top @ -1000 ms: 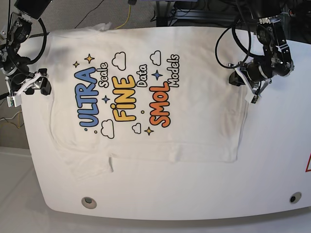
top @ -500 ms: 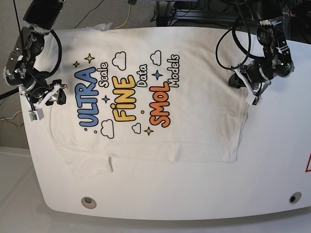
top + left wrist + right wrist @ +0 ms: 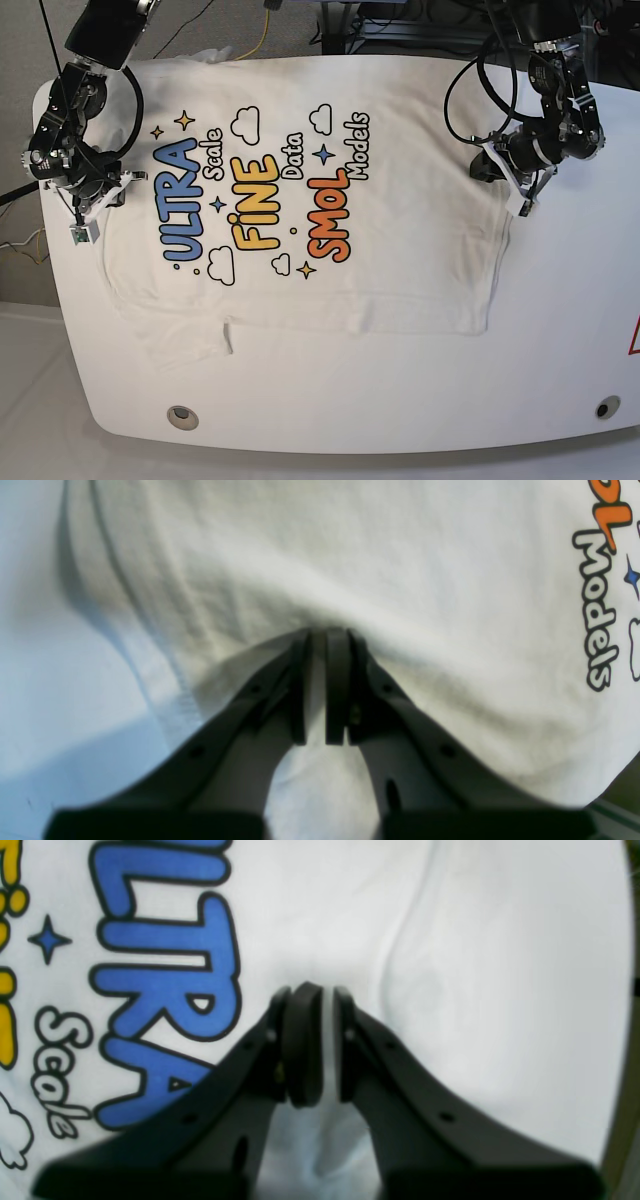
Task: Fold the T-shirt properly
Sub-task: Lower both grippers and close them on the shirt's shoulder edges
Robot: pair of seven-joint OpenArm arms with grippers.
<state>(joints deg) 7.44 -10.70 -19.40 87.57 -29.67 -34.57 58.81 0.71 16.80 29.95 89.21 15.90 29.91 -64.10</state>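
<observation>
The right gripper (image 3: 112,190) stands at the 9 o'clock side of the table (image 3: 560,330), and its jaws are pressed together on a pinch of white cloth of the T-shirt (image 3: 410,240), just beside the blue word "ULTRA" (image 3: 165,965). The T-shirt lies spread flat with the print up, covering most of the table from the centre towards 12 o'clock. At the 3 o'clock edge of the shirt, the left gripper (image 3: 508,185) is clenched on a raised fold of cloth, near the word "Models" (image 3: 597,615).
</observation>
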